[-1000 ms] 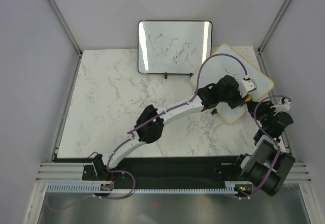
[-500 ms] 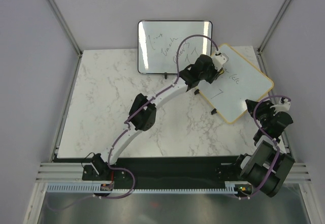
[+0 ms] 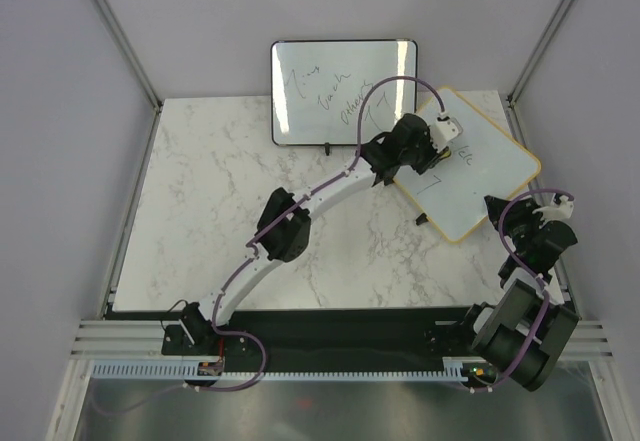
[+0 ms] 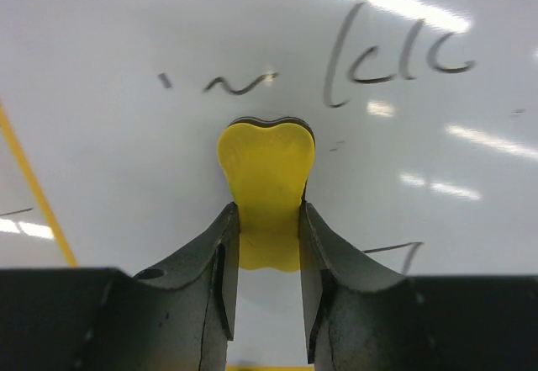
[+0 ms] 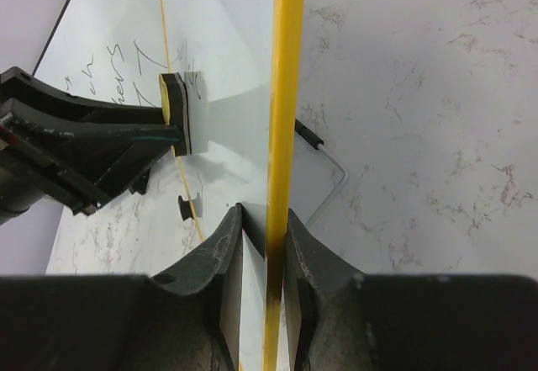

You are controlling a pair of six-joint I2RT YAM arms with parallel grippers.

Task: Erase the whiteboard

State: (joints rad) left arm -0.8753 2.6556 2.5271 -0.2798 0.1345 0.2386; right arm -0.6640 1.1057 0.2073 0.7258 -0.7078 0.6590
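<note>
The whiteboard (image 3: 482, 179), tan-framed and turned at an angle, stands at the table's right. Black marks remain on it: a squiggle (image 4: 239, 85), letters (image 4: 395, 58) and a "7" (image 3: 425, 186). My left gripper (image 3: 443, 146) is over the board's upper left, shut on a yellow eraser (image 4: 267, 173) that presses against the white surface just below the squiggle. My right gripper (image 5: 264, 224) is shut on the board's frame edge (image 5: 282, 93) at its near right side (image 3: 497, 208). From the right wrist the eraser (image 5: 175, 110) shows side-on against the board.
A black-framed whiteboard (image 3: 345, 91) with handwriting leans against the back wall, just left of the left wrist. The tan board's wire foot (image 5: 332, 156) rests on the marble table (image 3: 220, 211). Grey walls close in both sides.
The left arm swept the eraser from the board's right part up to its upper left corner, then slid back a little right. The right gripper stayed clamped on the frame.
</note>
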